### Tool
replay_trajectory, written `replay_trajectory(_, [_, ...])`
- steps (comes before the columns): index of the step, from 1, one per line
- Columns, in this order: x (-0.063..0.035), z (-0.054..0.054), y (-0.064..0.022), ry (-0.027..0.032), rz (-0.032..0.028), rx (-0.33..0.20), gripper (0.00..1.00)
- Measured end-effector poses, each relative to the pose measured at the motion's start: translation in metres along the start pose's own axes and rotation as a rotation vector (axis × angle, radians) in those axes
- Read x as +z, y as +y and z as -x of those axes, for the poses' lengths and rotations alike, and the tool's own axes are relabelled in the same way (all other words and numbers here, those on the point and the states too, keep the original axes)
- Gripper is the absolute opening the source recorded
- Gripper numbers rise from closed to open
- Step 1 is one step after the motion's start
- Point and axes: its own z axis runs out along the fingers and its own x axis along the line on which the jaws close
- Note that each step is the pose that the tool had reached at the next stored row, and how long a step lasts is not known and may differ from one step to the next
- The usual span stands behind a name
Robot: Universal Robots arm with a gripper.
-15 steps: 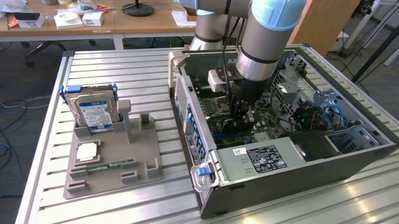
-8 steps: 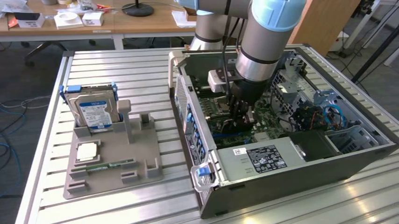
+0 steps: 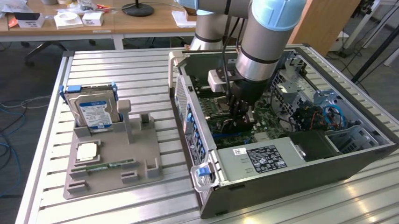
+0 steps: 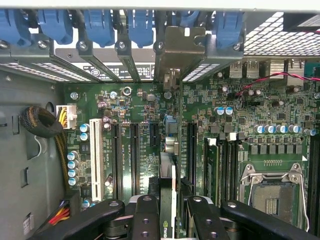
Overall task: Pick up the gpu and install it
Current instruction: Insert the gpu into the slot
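My gripper (image 3: pixel 240 117) reaches down into the open computer case (image 3: pixel 206 140), over the green motherboard (image 3: pixel 265 122). In the wrist view the gpu (image 4: pixel 169 172) shows edge-on as a thin dark card between the two black fingers (image 4: pixel 146 216), which are shut on it. It stands upright over the motherboard, among the long black expansion slots (image 4: pixel 134 157). Its pale metal bracket (image 4: pixel 182 46) sits at the case's rear slot openings, among the blue latches (image 4: pixel 140 22). The card's lower edge is hidden, so I cannot tell whether it touches a slot.
A grey fixture (image 3: pixel 145 156) on the slatted table at the exterior view's left holds a silver hard drive (image 3: pixel 93 111), a processor chip (image 3: pixel 89 151) and a green memory stick (image 3: pixel 111 164). The power supply (image 3: pixel 262 158), a drive cage (image 3: pixel 324 114) and the processor socket (image 4: pixel 272 192) crowd the case.
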Motion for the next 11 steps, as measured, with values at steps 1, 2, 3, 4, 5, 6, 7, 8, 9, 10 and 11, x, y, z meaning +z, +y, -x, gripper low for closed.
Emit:
replay_trajectory(1, [0.0000, 0.0000, 0.0000, -0.0001, 0.0000, 0.000, 0.26])
replay_trajectory(2, [-0.0001, 0.0000, 0.0000, 0.0000, 0.0000, 0.000, 0.26])
replay_trajectory(3, [-0.0001, 0.0000, 0.0000, 0.0000, 0.0000, -0.001, 0.26])
replay_trajectory(4, [-0.0001, 0.0000, 0.0000, 0.0000, 0.0000, -0.001, 0.26])
replay_trajectory(5, [-0.0001, 0.0001, 0.0000, 0.0001, 0.0001, -0.001, 0.26])
replay_trajectory(6, [-0.0001, 0.0003, 0.0000, 0.0001, 0.0001, -0.001, 0.26])
replay_trajectory(7, [-0.0001, 0.0006, 0.0000, 0.0002, 0.0001, -0.001, 0.26])
replay_trajectory(8, [-0.0001, 0.0008, 0.0000, 0.0000, 0.0001, -0.001, 0.26])
replay_trajectory(9, [-0.0001, 0.0010, 0.0000, 0.0000, 0.0000, -0.001, 0.26])
replay_trajectory(10, [0.0000, 0.0011, 0.0001, 0.0000, 0.0001, -0.001, 0.26])
replay_trajectory(11, [0.0000, 0.0011, 0.0001, 0.0000, 0.0001, -0.001, 0.26])
